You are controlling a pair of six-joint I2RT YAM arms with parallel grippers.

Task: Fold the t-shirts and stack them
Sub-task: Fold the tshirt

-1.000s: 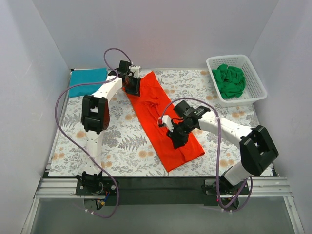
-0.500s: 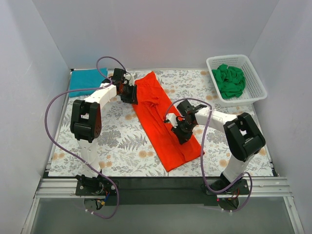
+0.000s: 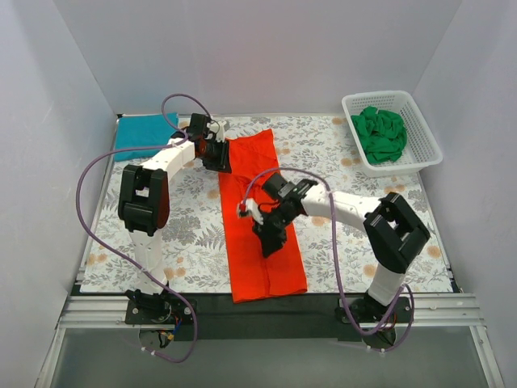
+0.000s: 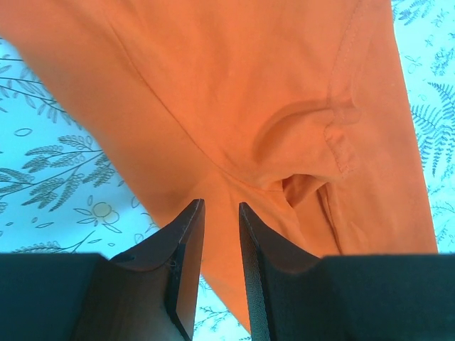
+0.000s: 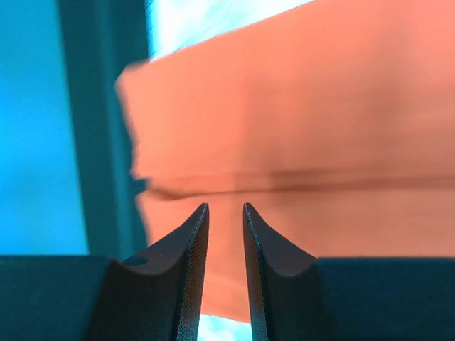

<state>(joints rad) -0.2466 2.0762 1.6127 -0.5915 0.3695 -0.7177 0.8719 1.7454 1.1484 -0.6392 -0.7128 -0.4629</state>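
Orange-red t-shirt (image 3: 262,271) lies lengthwise on the floral cloth (image 3: 194,234) covering the worktop, its near hem at the front edge. Left hand (image 3: 216,155), fingers nearly together, hovers empty above the far part of the left edge. Right hand (image 3: 269,242) sits mid-shirt, fingers a slit apart; the blurred wrist view leaves its grip undecided. Teal t-shirt (image 3: 145,133) lies far left, green t-shirt (image 3: 381,133) in the basket (image 3: 428,141). Floral cloth shows on both flanks.
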